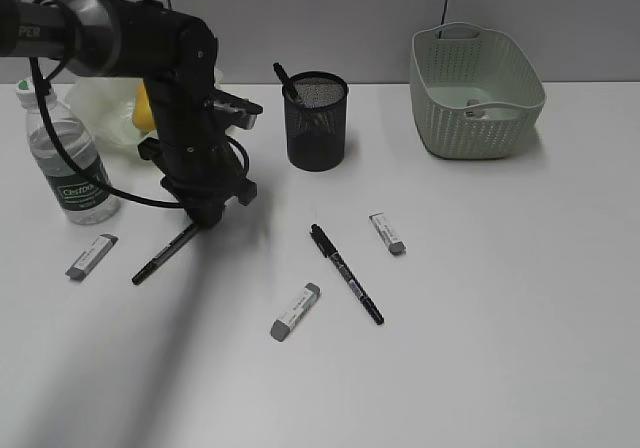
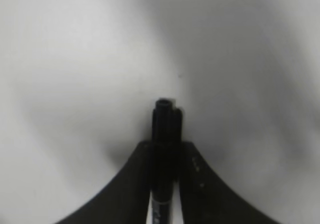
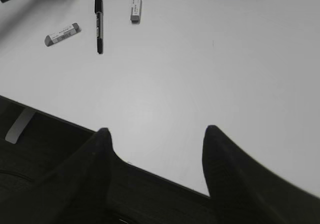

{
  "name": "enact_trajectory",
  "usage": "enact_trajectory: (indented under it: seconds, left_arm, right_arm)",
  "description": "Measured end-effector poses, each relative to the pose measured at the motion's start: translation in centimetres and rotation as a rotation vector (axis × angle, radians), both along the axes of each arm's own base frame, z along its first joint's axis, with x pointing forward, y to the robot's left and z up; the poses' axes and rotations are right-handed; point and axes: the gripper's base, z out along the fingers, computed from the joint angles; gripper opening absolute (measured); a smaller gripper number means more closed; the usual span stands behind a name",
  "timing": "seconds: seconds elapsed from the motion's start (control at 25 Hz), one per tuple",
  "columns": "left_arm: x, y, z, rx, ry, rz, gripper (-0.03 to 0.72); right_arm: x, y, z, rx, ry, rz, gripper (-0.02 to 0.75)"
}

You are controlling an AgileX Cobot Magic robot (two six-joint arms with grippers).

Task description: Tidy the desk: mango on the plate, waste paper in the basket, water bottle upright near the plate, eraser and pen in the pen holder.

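Pen (image 2: pixel 165 149) between closed left gripper (image 2: pixel 165 156) fingers

Even, bright overhead light fills the exterior view; the plain white flat desk (image 1: pixel 480 298) carries a soft, blurred shadow stretching toward the camera from the left gripper (image 1: pixel 205 216). The left wrist picture is dim, grey and out of focus around its fingers (image 2: pixel 200 184).

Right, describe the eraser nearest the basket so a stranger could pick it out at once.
Start at the pale green basket at the back right of the desk, then come forward and left onto bare tabletop. The eraser lies there, just right of the loose black pen in the middle. Of the three erasers, it is the farthest right and the only one on that side of that pen.
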Motion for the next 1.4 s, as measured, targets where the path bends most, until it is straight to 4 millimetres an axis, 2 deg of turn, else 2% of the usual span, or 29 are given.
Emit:
enact_trajectory:
  seconds: [0.08, 0.24, 0.32, 0.6, 0.8, 0.92, 1.12, 1.24, 1.4]
  left_arm:
    - [0.0, 0.0, 0.0, 0.0, 0.001, 0.0, 0.13]
    - [-0.1, 0.1, 0.1, 0.007, 0.015, 0.002, 0.13]
    - [-0.1, 0.1, 0.7, 0.007, 0.015, 0.003, 0.13]
    - [0.1, -0.2, 7.7, -0.103, -0.176, 0.003, 0.128]
    - [0.8, -1.4, 12.8, -0.351, -0.436, 0.041, 0.128]
    - [1.5, -2.2, 14.5, -0.505, -0.563, 0.09, 0.128]
    - [2.7, -2.9, 15.9, -0.661, -0.739, 0.153, 0.128]
    - [3.5, -3.1, 16.0, -0.705, -0.831, 0.168, 0.128]
    - [4.3, -3.8, 15.1, -0.742, -0.905, 0.181, 0.127]
  right_arm:
    - [0.0, 0.0, 0.0, 0.0, 0.0, 0.0, 0.458]
    - [0.0, 0.0, 0.0, 0.0, 0.0, 0.0, 0.458]
    - [0.0, 0.0, 0.0, 0.0, 0.0, 0.0, 0.458]
    - [0.0, 0.0, 0.0, 0.001, 0.0, -0.001, 0.458]
    - [0.0, 0.0, 0.0, 0.001, 0.0, -0.001, 0.458]
    - [0.0, 0.0, 0.0, 0.001, 0.0, -0.001, 0.458]
    - [0.0, 0.0, 0.0, 0.001, 0.0, -0.001, 0.458]
    - [0.0, 0.0, 0.0, 0.001, 0.001, -0.001, 0.457]
    - [0.0, 0.0, 0.0, 0.006, 0.003, 0.001, 0.455]
